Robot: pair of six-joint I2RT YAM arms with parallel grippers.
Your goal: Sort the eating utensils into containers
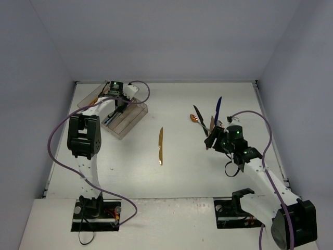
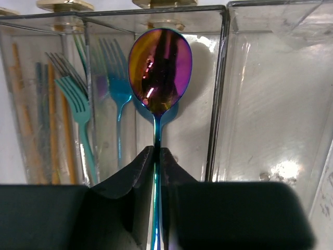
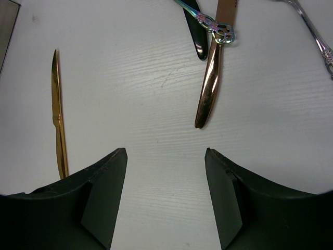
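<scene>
My left gripper (image 2: 157, 151) is shut on the thin handle of an iridescent pink spoon (image 2: 159, 70) and holds it over a compartment of the clear tray (image 2: 223, 94). In the top view that gripper (image 1: 117, 108) is over the tray (image 1: 134, 126) at the far left. Teal forks (image 2: 78, 107), a blue fork (image 2: 117, 88) and gold chopsticks (image 2: 52, 120) lie in compartments to the left. My right gripper (image 3: 165, 151) is open and empty above the table, just short of a copper handle (image 3: 210, 78). A gold knife (image 3: 58, 120) lies to its left.
A loose pile at mid-right holds a black utensil (image 1: 198, 117), a blue knife (image 1: 218, 109), an iridescent ornate handle (image 3: 214, 26) and a silver utensil (image 3: 315, 34). The gold knife (image 1: 161, 146) lies alone at the table's middle. Walls close in the table.
</scene>
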